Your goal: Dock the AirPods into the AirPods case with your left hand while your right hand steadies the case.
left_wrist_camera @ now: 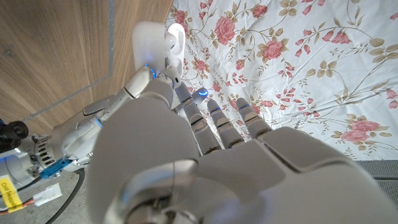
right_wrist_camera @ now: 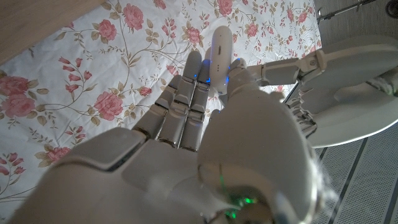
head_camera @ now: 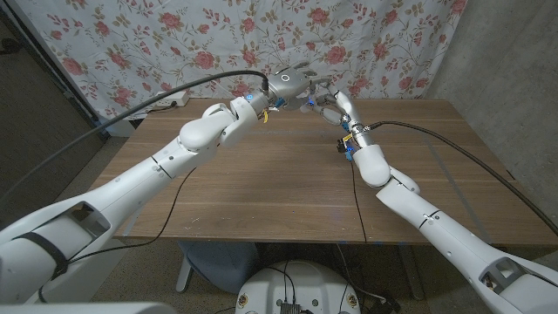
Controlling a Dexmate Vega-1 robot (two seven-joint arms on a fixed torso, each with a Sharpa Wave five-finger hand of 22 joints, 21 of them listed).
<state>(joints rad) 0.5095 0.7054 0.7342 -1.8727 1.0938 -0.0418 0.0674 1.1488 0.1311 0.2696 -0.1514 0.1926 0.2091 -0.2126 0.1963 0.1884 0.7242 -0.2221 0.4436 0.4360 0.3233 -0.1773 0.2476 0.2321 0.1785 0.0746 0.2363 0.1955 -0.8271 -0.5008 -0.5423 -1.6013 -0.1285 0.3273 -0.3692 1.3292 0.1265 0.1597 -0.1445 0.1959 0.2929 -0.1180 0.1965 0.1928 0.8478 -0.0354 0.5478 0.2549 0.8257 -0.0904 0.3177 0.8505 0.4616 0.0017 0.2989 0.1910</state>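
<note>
The white AirPods case (left_wrist_camera: 151,43) is held up near the table's far edge by my right hand (head_camera: 332,105), whose fingers (left_wrist_camera: 134,87) close around its lower part. In the right wrist view the case (right_wrist_camera: 221,50) stands edge-on between the fingertips of my right hand (right_wrist_camera: 205,124). One white AirPod (left_wrist_camera: 176,38) sits at the case's side, apparently in its slot. My left hand (head_camera: 293,84) hovers just beside the case, its fingers (left_wrist_camera: 214,121) straight and apart with nothing seen in them; one fingertip reaches close to the case. The case is too small to make out in the head view.
A floral cloth (head_camera: 174,35) hangs right behind the table's far edge (head_camera: 410,99). A white power strip (head_camera: 171,102) and black cables lie at the far left. The wooden tabletop (head_camera: 279,183) stretches bare in front of both arms.
</note>
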